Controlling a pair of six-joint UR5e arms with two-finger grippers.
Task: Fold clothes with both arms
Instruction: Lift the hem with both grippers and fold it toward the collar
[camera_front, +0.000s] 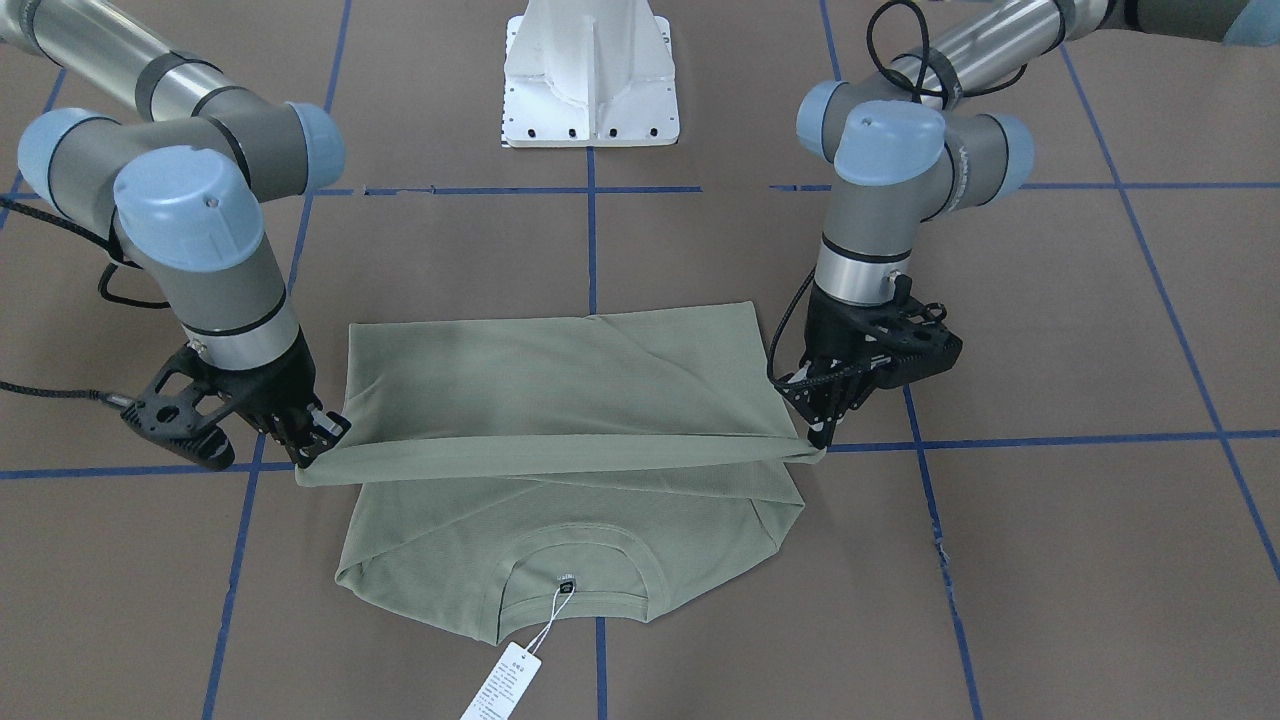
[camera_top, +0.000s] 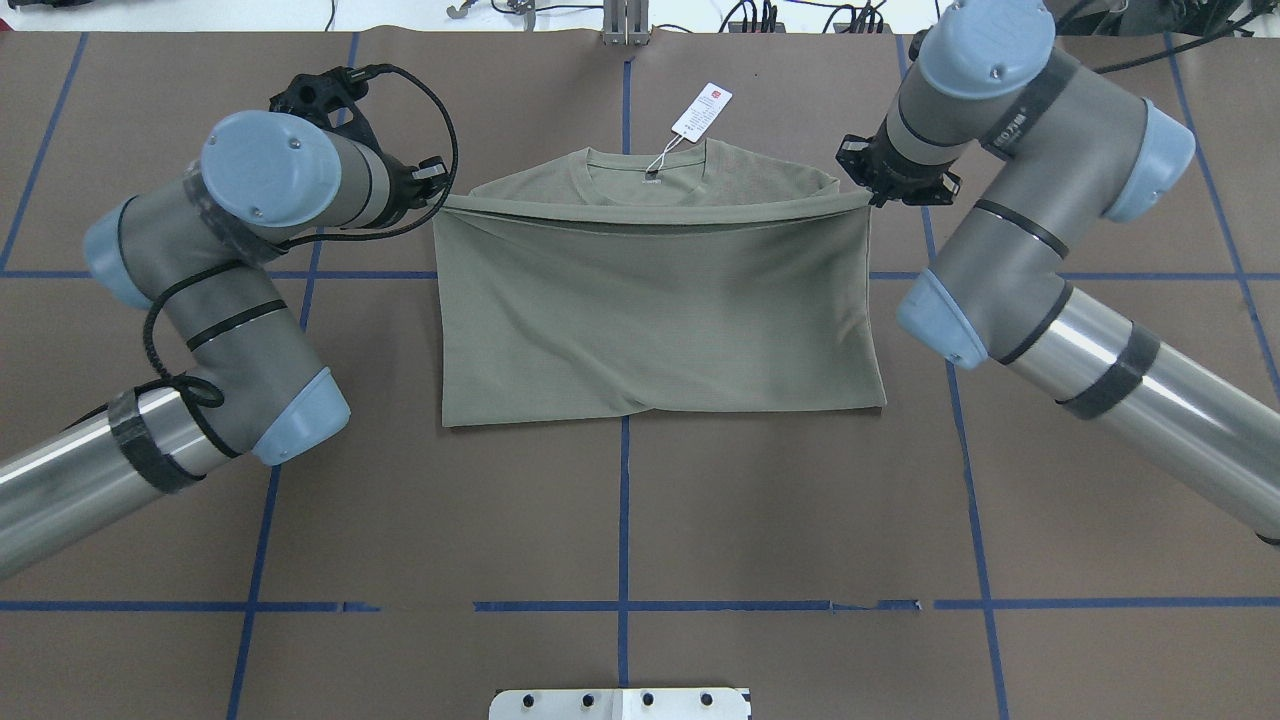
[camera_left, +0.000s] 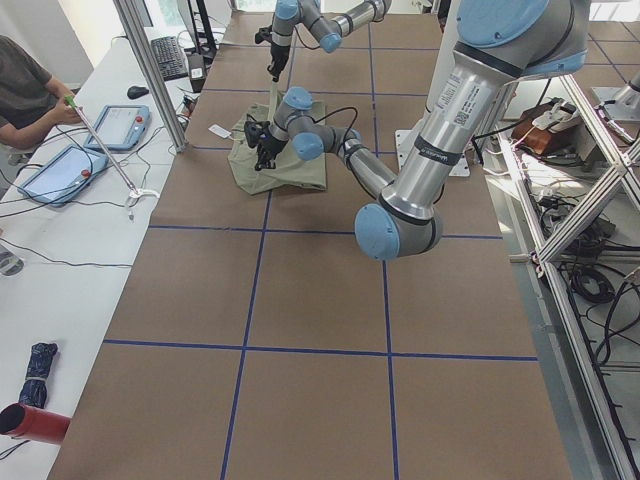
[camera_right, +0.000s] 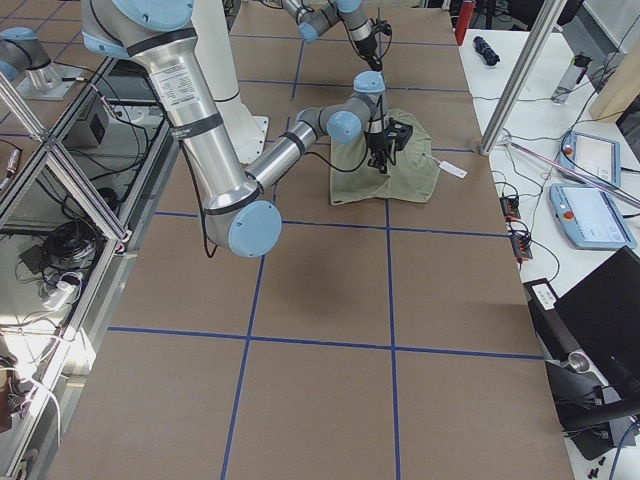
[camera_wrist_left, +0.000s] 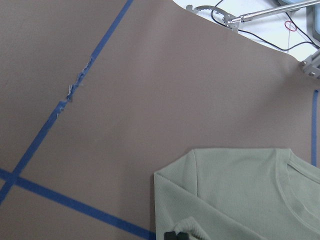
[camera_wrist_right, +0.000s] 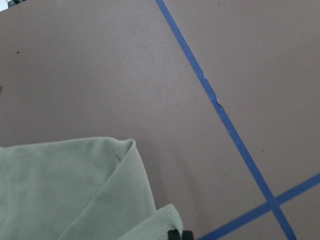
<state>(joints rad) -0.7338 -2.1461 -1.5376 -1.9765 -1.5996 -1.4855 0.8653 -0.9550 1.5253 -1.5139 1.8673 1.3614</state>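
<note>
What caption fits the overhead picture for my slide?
Left gripper and right gripper pinch the hem of the green shirt, stretched taut short of its collar and hang tag.

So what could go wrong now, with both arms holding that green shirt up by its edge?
1. The left gripper and right gripper each pinch only a corner of the hem. If either slips, that side would likely drop and the fold land crooked.
2. The hem is stretched taut between them, so uneven motion could drag the shirt across the table.
3. The hang tag lies loose beyond the collar. Its string might get trapped under the fold.
</note>
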